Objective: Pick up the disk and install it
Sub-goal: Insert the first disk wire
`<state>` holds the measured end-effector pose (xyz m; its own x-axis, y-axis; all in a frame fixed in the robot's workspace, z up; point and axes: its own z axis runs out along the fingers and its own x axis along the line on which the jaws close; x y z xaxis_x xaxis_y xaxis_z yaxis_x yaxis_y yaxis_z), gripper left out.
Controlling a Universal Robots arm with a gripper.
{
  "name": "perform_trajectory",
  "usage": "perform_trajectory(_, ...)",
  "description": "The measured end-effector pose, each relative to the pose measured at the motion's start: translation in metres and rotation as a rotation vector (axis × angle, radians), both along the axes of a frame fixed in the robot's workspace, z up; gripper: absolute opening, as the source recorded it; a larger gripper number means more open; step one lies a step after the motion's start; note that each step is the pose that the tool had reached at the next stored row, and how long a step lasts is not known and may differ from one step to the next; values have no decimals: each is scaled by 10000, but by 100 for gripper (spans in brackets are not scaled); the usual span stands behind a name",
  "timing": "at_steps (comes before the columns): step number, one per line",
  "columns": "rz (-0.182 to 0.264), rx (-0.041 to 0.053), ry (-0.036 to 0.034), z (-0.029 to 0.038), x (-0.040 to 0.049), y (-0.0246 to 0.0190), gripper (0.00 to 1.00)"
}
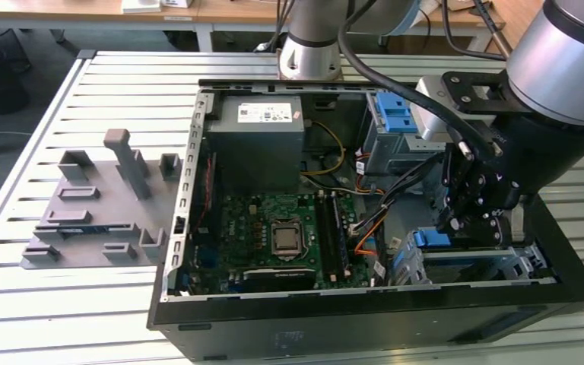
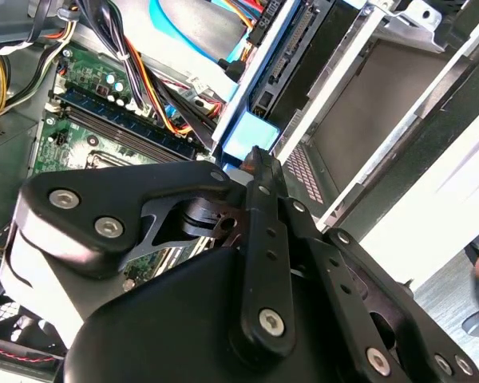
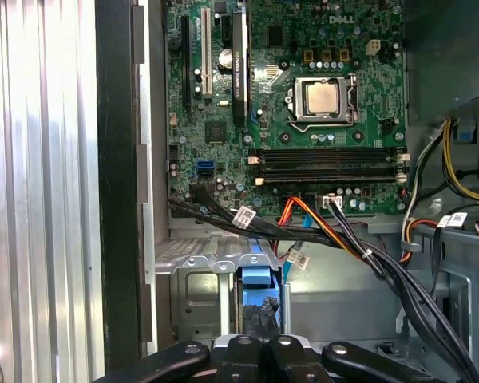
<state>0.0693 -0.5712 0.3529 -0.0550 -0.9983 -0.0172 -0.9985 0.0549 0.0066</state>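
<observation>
The disk (image 1: 434, 238) stands on edge in the metal drive cage (image 1: 520, 262) at the front corner of the open computer case, on the exterior view's right. Its blue bracket end (image 3: 259, 275) shows between the cage walls (image 3: 195, 283). In the second wrist view the same blue end (image 2: 246, 136) leads to the disk's dark connector side. My gripper (image 1: 455, 228) hangs over the cage. Its fingers are shut together, and the gripper (image 3: 260, 315) has its tips right at the blue end. In the second wrist view the gripper (image 2: 255, 155) touches that end.
A motherboard (image 1: 282, 228) fills the case floor and a grey power supply (image 1: 256, 122) sits at the back. Black and orange cables (image 3: 335, 231) run past the cage. Another blue-fronted bay (image 1: 398, 114) is behind my arm. A grey parts fixture (image 1: 99, 205) lies on the slatted table (image 1: 28, 304).
</observation>
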Motion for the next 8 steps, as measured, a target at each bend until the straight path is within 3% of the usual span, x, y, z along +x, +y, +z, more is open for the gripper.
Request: perform_trajectory(8, 0, 0, 0, -1, 0, 0, 11)
